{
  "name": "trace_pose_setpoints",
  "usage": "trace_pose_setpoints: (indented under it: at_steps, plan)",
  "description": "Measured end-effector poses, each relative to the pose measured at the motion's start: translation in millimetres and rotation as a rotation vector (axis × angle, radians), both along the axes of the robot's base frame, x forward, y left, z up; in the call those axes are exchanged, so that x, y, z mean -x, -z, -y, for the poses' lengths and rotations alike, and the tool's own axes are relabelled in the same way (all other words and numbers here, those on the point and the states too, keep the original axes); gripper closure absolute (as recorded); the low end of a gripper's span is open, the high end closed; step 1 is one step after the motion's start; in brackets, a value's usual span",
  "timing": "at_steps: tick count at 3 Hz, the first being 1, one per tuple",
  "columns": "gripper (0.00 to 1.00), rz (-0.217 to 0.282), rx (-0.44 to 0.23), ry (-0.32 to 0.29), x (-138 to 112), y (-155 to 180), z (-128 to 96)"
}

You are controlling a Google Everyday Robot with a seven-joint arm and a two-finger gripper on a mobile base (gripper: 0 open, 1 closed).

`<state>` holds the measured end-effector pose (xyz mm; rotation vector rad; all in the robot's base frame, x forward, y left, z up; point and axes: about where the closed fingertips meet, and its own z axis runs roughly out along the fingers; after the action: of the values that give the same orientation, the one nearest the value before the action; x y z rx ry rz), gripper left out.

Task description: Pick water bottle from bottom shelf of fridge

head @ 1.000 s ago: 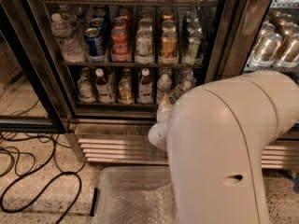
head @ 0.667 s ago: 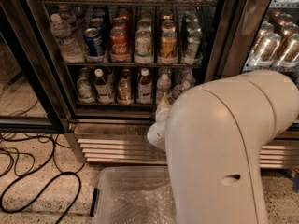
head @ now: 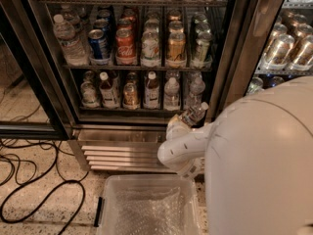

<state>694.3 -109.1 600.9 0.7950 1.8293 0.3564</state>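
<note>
Your claw point(head: 183, 123) holds the water bottle point(head: 193, 114) tight, tilted and off the bottom shelf point(head: 122, 109) of the fridge point(head: 122, 148), so you look nearly done.

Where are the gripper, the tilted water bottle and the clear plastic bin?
water bottle point(head: 194, 113), camera view: its ribbed middle.
gripper point(head: 179, 125), camera view, clamped on the bottle's lower end: midway between fingertips.
plastic bin point(head: 106, 199), camera view: its left rim.

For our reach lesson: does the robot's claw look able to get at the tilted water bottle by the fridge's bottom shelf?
Likely yes: the claw is right against the water bottle, at the open front of the bottom shelf, with nothing between them.
</note>
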Motion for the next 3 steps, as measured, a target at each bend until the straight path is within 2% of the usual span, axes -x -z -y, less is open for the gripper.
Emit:
trace_pose_setpoints:
  at_steps: [1, 2, 3]
  plan:
    - [1.0, -0.1, -0.028, -0.022, 28, 18, -3]
    - [1.0, -0.1, -0.029, -0.022, 28, 18, -3]
    - [1.0, -0.2, -0.122, -0.004, 69, 38, -14]
